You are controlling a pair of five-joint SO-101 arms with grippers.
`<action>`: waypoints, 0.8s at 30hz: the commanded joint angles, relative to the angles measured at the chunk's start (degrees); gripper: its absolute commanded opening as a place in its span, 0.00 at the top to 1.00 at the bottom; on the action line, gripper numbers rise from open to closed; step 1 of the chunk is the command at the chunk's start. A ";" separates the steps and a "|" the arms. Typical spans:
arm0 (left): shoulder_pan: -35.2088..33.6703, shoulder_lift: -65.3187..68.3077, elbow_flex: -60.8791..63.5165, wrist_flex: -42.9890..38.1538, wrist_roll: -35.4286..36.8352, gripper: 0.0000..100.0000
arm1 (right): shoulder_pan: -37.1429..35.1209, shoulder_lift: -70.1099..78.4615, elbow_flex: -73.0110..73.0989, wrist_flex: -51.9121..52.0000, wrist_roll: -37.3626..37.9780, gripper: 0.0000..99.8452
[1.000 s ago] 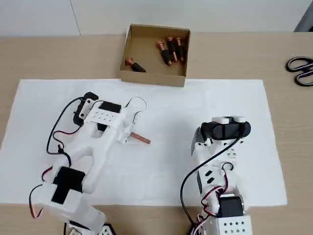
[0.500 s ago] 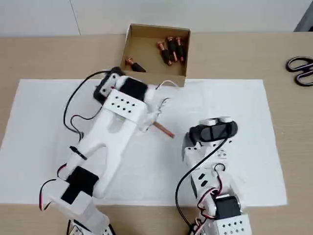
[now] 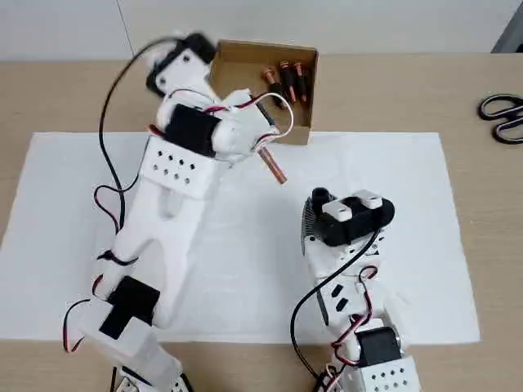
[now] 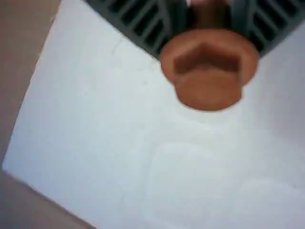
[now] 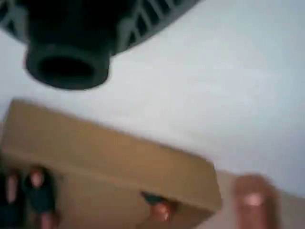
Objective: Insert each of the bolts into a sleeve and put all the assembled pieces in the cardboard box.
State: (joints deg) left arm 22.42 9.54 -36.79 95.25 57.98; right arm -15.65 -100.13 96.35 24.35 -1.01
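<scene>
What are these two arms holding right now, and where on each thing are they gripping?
Left gripper: a copper-coloured bolt, pinched near its head, shank free. Right gripper: a black tubular sleeve, clamped around its body, open end free.

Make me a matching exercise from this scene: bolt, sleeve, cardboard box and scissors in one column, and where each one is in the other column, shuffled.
1. bolt
2. sleeve
3. cardboard box
4. scissors

A. on the bare table, off the white sheet
B. in the right gripper
C. just past the sheet's far edge, with assembled pieces inside
D. in the left gripper, above the sheet

Pairs: 1-D, 2-B, 3-C, 4-A.
</scene>
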 commanded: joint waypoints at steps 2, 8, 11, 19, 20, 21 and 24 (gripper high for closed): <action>3.60 -1.41 -7.52 5.10 -5.45 0.99 | -0.13 -1.36 0.18 -5.32 1.41 1.00; 4.13 -9.76 -7.43 3.87 -8.62 0.99 | -1.27 -1.36 0.18 -6.81 1.49 1.00; 4.40 -14.33 -7.78 2.55 -14.59 0.99 | -4.26 -1.36 0.18 -6.81 1.49 1.00; 4.48 -20.40 -7.34 -3.25 -28.75 0.99 | -13.41 -1.36 0.18 -6.81 7.56 1.00; 4.57 -20.66 -7.34 -3.60 -30.24 0.99 | -13.76 -1.36 0.18 -6.81 10.02 1.00; 4.66 -21.10 -7.34 -3.69 -31.30 0.99 | -13.93 -1.36 0.18 -6.81 12.57 1.00; 6.77 -23.03 -7.34 -2.02 -33.05 0.99 | -13.85 -1.71 -0.18 -7.78 15.74 1.00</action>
State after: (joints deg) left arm 27.60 -9.89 -41.89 93.58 26.59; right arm -29.27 -100.13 96.35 18.90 12.00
